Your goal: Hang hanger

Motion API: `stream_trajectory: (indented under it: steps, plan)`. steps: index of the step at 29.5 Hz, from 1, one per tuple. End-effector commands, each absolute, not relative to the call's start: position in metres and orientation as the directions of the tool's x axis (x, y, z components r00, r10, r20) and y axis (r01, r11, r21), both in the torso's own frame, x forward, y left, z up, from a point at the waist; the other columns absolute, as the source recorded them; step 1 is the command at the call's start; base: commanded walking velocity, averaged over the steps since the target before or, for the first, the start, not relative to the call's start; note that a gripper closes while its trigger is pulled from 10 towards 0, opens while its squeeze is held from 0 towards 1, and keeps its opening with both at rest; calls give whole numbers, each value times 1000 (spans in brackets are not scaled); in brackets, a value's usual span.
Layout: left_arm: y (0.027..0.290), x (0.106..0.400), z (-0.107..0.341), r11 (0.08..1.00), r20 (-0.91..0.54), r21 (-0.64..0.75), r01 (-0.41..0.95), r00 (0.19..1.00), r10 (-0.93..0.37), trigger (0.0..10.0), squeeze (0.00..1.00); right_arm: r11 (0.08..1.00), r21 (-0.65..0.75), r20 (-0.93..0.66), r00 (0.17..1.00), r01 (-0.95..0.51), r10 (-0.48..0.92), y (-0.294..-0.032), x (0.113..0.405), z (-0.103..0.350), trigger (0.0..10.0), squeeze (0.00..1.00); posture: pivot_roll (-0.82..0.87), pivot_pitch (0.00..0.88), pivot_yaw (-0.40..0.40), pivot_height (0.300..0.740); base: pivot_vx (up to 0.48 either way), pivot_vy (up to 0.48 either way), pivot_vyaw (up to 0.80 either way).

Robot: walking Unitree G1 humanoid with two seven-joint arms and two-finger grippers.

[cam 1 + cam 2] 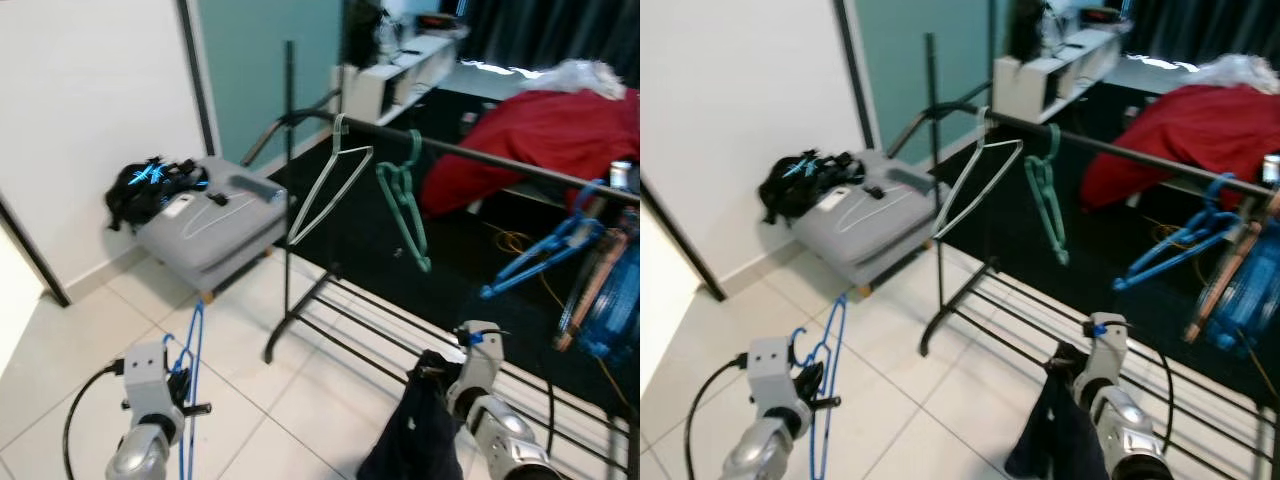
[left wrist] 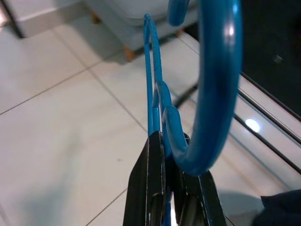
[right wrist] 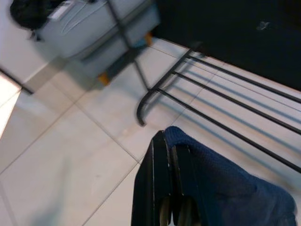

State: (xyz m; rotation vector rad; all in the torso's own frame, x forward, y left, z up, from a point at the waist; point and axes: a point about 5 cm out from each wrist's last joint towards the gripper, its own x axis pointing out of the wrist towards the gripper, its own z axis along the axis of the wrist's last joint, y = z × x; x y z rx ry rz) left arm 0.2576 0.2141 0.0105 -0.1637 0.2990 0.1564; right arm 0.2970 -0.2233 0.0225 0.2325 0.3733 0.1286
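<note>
- The left gripper (image 2: 164, 207) is clenched on the blue hanger (image 1: 190, 385), which it holds low above the tiled floor (image 1: 60, 350).
- The right gripper (image 3: 171, 207) pinches a dark blue cloth (image 1: 415, 430).
- The rail (image 1: 500, 160) of the rack already carries a white hanger (image 1: 325, 190) and a green hanger (image 1: 405, 200).
- The blue hanger is well apart from the rail, so lifting and hooking it are, it seems, not yet done.

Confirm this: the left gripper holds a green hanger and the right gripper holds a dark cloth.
Not quite. The hanger in the left gripper is blue, not green, as the left wrist view shows. The green hanger hangs on the rail. The right gripper does hold the dark cloth.
</note>
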Motion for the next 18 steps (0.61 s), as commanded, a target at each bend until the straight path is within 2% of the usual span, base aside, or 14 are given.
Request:
stream_trajectory:
  steps: [1,18]
  plan:
    - [214,257,7,974,-315,-129,-186,939,138,10000,0,965,253,-345,925,-73,161,-227,296,22,10000,0,-9,19,-49,740,0,0,769]
    - [212,275,6,963,-329,-142,-228,929,171,10000,0,955,294,-371,917,-33,146,-228,306,25,10000,0,-18,0,-61,740,0,0,771]
